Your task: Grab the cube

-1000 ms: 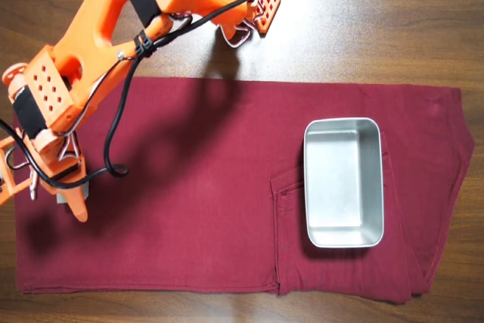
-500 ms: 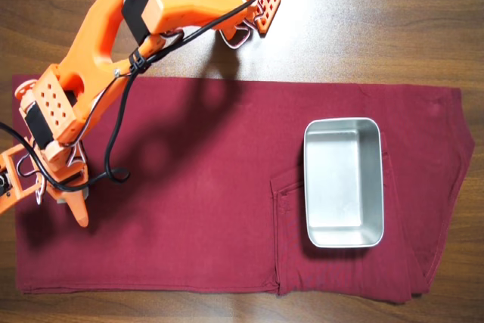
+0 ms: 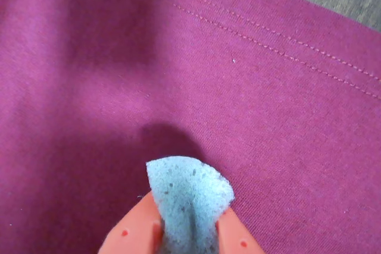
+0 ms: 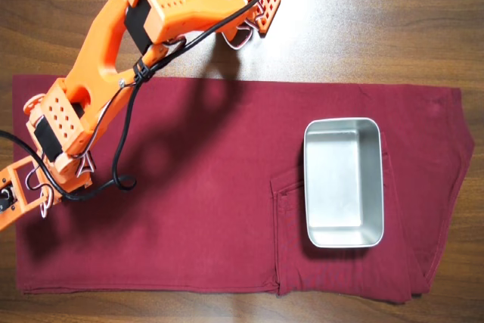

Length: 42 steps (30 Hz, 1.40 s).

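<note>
No brands or readable writing anywhere that I can see. In the wrist view the gripper [image 3: 189,230] has its two orange fingers [image 3: 128,233] clenched on the cube [image 3: 189,197], which is a pale, slightly bluish-white spongy thing with tiny dots and pits, squashed in the middle where it's pinched. It's held just above the maroon cloth [image 3: 268,117], near that cloth's stitched hem. From overhead the orange arm [image 4: 113,43] reaches to the cloth's left edge, and a metal tray [image 4: 343,181] sits well apart toward the right end on the same cloth.
</note>
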Motion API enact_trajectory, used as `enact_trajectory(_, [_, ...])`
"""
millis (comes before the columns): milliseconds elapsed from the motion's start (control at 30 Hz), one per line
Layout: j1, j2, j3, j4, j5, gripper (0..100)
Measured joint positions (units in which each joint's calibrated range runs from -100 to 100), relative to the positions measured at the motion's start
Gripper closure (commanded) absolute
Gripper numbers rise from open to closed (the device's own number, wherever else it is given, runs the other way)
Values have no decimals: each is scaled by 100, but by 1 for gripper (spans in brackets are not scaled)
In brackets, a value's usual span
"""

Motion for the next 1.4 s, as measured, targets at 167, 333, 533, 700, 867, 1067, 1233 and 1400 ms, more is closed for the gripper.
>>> enact_trajectory(167, [-140, -547, 239, 573, -49, 100])
enact_trajectory(333, [-1107, -3420, 2063, 1099, 122, 100])
enact_trajectory(533, [-4407, -5026, 2136, 3840, -103, 100])
enact_trajectory(700, [-7986, -4991, 2136, 3831, -630, 100])
enact_trajectory(867, [-9890, -4167, 2136, 3296, -860, 100])
enact_trajectory(1067, [-9721, -4002, 2293, 3136, -767, 89])
enact_trajectory(1233, [-9412, -4002, 2698, 2732, -938, 66])
enact_trajectory(1400, [-9362, -4002, 2716, 2779, -816, 65])
